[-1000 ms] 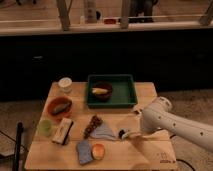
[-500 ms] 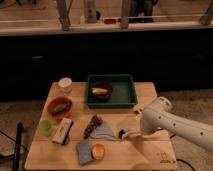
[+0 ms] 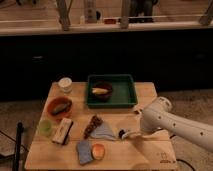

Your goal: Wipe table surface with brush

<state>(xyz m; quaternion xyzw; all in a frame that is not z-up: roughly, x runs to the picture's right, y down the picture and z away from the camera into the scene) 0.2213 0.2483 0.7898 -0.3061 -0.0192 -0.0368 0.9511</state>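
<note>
At lower right of the frame, your gripper [image 3: 131, 135] sits by the brush [image 3: 123, 134] on the table surface [image 3: 145, 155]; finger state unclear.

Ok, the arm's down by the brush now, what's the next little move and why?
Probably sweep the brush sideways across the bare table surface. The tool sits low at the brush, on the table's right side, with open wood around it. The cloth lies just left, so sweeping away from it seems safer.

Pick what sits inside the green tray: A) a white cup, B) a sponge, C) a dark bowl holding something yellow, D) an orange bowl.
C: the green tray holds a dark bowl with something yellow in it; the gripper is low at the table's right, by the brush.
</note>
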